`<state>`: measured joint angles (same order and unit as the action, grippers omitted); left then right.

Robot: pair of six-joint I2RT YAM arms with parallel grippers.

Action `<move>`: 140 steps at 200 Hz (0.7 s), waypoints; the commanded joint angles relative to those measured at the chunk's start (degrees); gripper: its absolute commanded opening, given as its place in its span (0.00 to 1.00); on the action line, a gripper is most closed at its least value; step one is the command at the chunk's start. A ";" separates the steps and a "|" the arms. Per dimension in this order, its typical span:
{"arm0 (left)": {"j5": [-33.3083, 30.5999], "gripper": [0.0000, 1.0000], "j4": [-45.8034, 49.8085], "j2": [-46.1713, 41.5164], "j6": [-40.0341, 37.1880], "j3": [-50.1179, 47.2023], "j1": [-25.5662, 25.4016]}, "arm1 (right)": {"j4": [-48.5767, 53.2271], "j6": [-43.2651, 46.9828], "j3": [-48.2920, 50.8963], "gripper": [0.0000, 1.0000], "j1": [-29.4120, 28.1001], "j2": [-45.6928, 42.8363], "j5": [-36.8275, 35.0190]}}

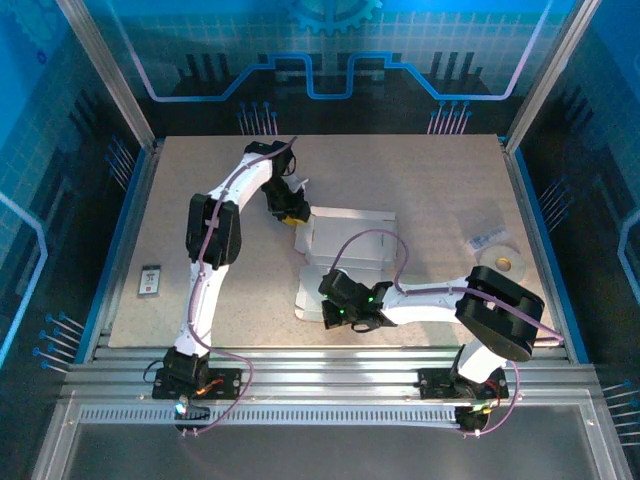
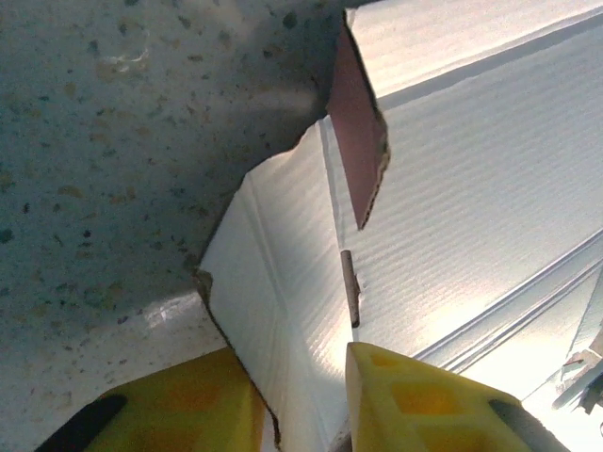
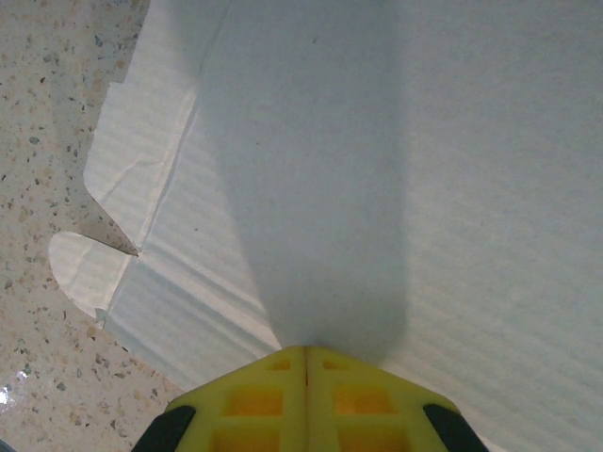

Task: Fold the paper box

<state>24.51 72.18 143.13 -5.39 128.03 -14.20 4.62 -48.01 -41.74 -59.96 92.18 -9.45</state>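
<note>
Table (image 1: 420,180): paper box (image 1: 340,225) lies mid-table, mostly flat, pale face up, one flap raised, not yet a container, nothing in it. My right claw (image 3: 306,350), at the box's near edge, is closed tip to tip and empty, pressing the panel, I'd say to anchor it. My left claw (image 2: 297,363), at the box's left edge, narrowly straddles a flap; can't tell if it's pinched. Tape roll (image 1: 503,262) is right of the box.

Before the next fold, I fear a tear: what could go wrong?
The left gripper straddles a ragged flap of the box; closing off the crease might tear or crumple it. The shut right gripper seems to pin the box at one spot, so pulling the flap could swing the sheet.
</note>
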 commanded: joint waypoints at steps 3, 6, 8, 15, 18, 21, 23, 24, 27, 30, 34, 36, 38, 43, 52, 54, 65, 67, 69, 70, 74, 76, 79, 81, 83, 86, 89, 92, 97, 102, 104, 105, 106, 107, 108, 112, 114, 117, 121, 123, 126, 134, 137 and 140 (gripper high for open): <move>1.74 0.26 3.49 1.10 -1.08 2.16 0.49 | 6.01 -0.08 1.38 0.00 -0.85 3.00 -1.34; 1.76 0.25 3.49 1.10 -1.07 2.22 0.49 | 6.01 -0.10 1.39 0.00 -0.86 3.00 -1.28; 1.77 0.25 3.49 1.10 -1.10 2.22 0.49 | 6.01 -0.14 1.39 0.00 -0.86 3.00 -1.27; 1.67 0.23 3.43 1.10 -1.12 2.48 0.48 | 6.01 -0.21 1.48 0.00 -0.86 3.00 -1.32; 1.63 0.22 3.47 1.10 -1.19 2.55 0.48 | 5.99 -0.19 1.48 0.00 -0.86 3.00 -1.28; 1.60 0.21 3.55 1.18 -1.20 2.70 0.49 | 5.97 -0.16 1.48 0.00 -0.81 3.00 -1.27; 1.57 0.20 3.57 1.18 -1.20 2.81 0.49 | 5.98 -0.22 1.48 0.00 -0.84 3.00 -1.27; 1.54 0.20 3.58 1.18 -1.25 2.87 0.49 | 5.95 -0.23 1.48 0.00 -0.85 3.05 -1.27; 1.50 0.19 3.66 1.23 -1.30 2.99 0.49 | 5.94 -0.16 1.48 0.00 -0.87 3.09 -1.27; 1.55 0.18 3.74 1.26 -1.29 3.08 0.49 | 5.93 -0.23 1.46 0.00 -0.86 3.09 -1.27; 1.58 0.16 3.80 1.34 -1.37 3.21 0.49 | 5.92 -0.23 1.48 0.00 -0.86 3.18 -1.27; 1.57 0.16 3.83 1.36 -1.38 3.29 0.46 | 5.92 -0.22 1.48 0.00 -0.86 3.18 -1.27; 1.58 0.15 3.84 1.36 -1.45 3.35 0.46 | 5.92 -0.26 1.48 0.00 -0.83 3.18 -1.27; 1.66 0.14 3.92 1.36 -1.54 3.45 0.48 | 5.98 -0.30 1.40 0.00 -0.79 3.25 -1.27; 1.84 0.10 3.77 1.12 -1.93 3.41 0.41 | 5.93 -0.39 1.39 0.00 -0.83 3.27 -1.27; 1.87 0.09 3.65 1.06 -1.98 3.38 0.40 | 5.93 -0.43 1.39 0.00 -0.85 3.27 -1.36; 2.27 0.06 2.36 -0.02 -1.49 2.37 0.34 | 5.75 -0.68 1.40 0.00 -0.86 3.18 -1.49; 2.35 0.05 1.98 -0.28 -1.25 2.11 0.32 | 5.71 -0.75 1.40 0.00 -0.88 3.18 -1.52; 2.42 0.05 1.64 -0.56 -1.08 1.82 0.31 | 5.72 -0.72 1.39 0.00 -0.86 3.18 -1.46; 2.44 0.04 1.42 -0.74 -1.01 1.63 0.31 | 5.69 -0.75 1.35 0.00 -0.86 3.18 -1.45; 2.55 0.04 0.56 -1.43 -0.47 0.95 0.31 | 5.61 -0.81 1.31 0.00 -0.86 3.18 -1.57; 2.60 0.04 0.19 -1.80 -0.27 0.61 0.24 | 5.54 -0.78 1.26 0.00 -0.86 3.18 -1.59; 2.64 0.03 -0.48 -2.45 0.05 -0.01 0.22 | 5.49 -0.85 1.22 0.00 -0.79 3.18 -1.56; 2.78 0.03 -1.22 -2.89 0.21 -0.62 0.16 | 5.44 -0.92 1.15 0.00 -0.84 3.22 -1.61; 3.01 0.03 -2.01 -3.39 0.34 -1.05 0.07 | 5.41 -0.94 1.09 0.00 -0.85 3.26 -1.62; 3.27 0.03 -3.20 -4.24 0.54 -2.16 -0.02 | 5.40 -0.90 0.98 0.00 -0.90 3.31 -1.62; 3.54 0.03 -4.29 -5.24 0.65 -3.42 -0.10 | 5.39 -0.86 0.88 0.00 -0.86 3.35 -1.58; 3.57 0.03 -5.84 -6.29 0.92 -4.80 -0.26 | 5.40 -0.95 0.75 0.00 -0.87 3.43 -1.59; 3.59 0.03 -8.25 -8.07 1.20 -6.87 -0.57 | 5.40 -1.07 0.53 0.00 -0.86 3.52 -1.54; 3.60 0.03 -10.78 -9.85 1.27 -9.71 -0.84 | 5.40 -1.13 0.36 0.00 -0.86 3.49 -1.62; 3.54 0.03 -11.88 -10.76 1.33 -10.73 -0.94 | 5.40 -1.23 0.35 0.00 -0.86 3.52 -1.62; 3.49 0.03 -12.37 -11.16 1.33 -10.98 -0.98 | 5.40 -1.27 0.34 0.00 -0.86 3.53 -1.62; 3.46 0.03 -12.61 -11.53 1.34 -11.63 -1.08 | 5.40 -1.33 0.34 0.00 -0.86 3.53 -1.71; 3.45 0.03 -13.26 -11.94 1.39 -12.30 -1.13 | 5.40 -1.36 0.34 0.00 -0.86 3.53 -1.75; 3.49 0.03 -13.94 -12.36 1.37 -12.64 -1.20 | 5.40 -1.37 0.34 0.00 -0.86 3.53 -1.77; 3.32 0.03 -16.12 -14.02 1.41 -15.03 -1.54 | 5.40 -1.54 0.32 0.00 -0.84 3.47 -1.86; 3.17 0.03 -17.23 -14.79 1.49 -16.17 -1.71 | 5.40 -1.62 0.34 0.00 -0.83 3.45 -2.03; 2.88 0.03 -18.75 -15.94 1.56 -17.74 -1.90 | 5.40 -1.79 0.28 0.00 -0.87 3.37 -2.06; 2.59 0.03 -20.80 -17.44 1.77 -19.65 -2.20 | 5.40 -1.94 0.34 0.00 -0.86 3.28 -2.21; 2.28 0.03 -21.68 -18.15 1.80 -20.80 -2.34 | 5.40 -1.99 0.38 0.00 -0.83 3.23 -2.23; 2.03 0.03 -23.04 -19.20 1.86 -22.33 -2.53 | 5.46 -2.00 0.39 0.00 -0.78 3.14 -2.24; 1.19 0.03 -26.41 -21.76 2.00 -26.00 -3.05 | 5.48 -2.15 0.50 0.00 -0.68 2.88 -2.37; 0.73 0.03 -27.43 -22.64 2.11 -27.38 -3.23 | 5.48 -2.10 0.52 0.00 -0.68 2.76 -2.33; 0.32 0.03 -28.70 -23.40 2.20 -28.67 -3.41 | 5.42 -2.12 0.52 0.00 -0.60 2.61 -2.26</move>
<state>25.56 55.29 128.55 -4.27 107.42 -15.25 4.84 -48.69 -42.35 -60.01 92.60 -9.72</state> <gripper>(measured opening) 0.063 0.064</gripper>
